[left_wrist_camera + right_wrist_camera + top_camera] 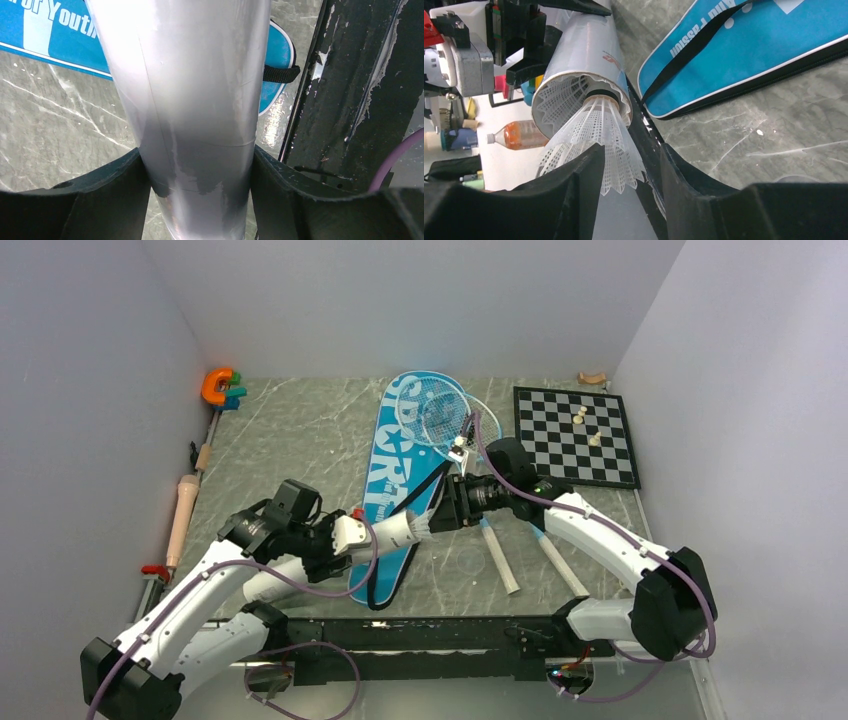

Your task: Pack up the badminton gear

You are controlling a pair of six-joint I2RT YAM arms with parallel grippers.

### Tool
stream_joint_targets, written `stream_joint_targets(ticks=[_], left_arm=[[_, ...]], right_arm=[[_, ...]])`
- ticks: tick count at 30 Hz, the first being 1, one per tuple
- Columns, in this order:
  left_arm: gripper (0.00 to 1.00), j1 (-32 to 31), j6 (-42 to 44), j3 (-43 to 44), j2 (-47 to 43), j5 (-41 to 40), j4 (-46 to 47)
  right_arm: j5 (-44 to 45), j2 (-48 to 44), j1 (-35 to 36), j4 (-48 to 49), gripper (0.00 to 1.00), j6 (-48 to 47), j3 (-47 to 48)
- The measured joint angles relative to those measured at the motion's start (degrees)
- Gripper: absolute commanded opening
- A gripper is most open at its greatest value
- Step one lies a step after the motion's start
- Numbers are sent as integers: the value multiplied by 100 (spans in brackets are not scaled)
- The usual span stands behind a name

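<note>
Shuttlecock-loading step. Left gripper (200, 172) clamps the long white tube (584, 55) above the near end of the blue racket-shaped "SPORT" bag (395, 455). A white mesh-skirted shuttlecock (599, 130) sits nose-first in the tube mouth, with the right gripper (631, 170) jaws parted beside its skirt. Next, probably: press it fully inside.

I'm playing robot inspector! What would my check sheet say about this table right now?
Surface: grey marbled table.
Job's things: white tube held off the table; one shuttlecock half in its mouth, another's skirt showing deeper inside; blue bag lying flat; two rackets, heads partly on the bag.
Clutter: chessboard with a few pieces; orange C-shaped toy.
Grippers: left gripper shut on the white tube; right gripper with jaws apart around the shuttlecock's skirt.
Cables: purple cables along both arms, no snag seen.
Surroundings: plain white walls.
</note>
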Motion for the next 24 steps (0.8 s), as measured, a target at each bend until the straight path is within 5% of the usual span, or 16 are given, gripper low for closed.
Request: stream_joint_targets(ticks=[13, 24], left_arm=[[67, 0, -2, 0, -28, 72, -2], [67, 0, -2, 0, -35, 138, -63]], right_arm=[[662, 389, 566, 33, 55, 15, 400], [866, 802, 776, 61, 77, -50, 542]])
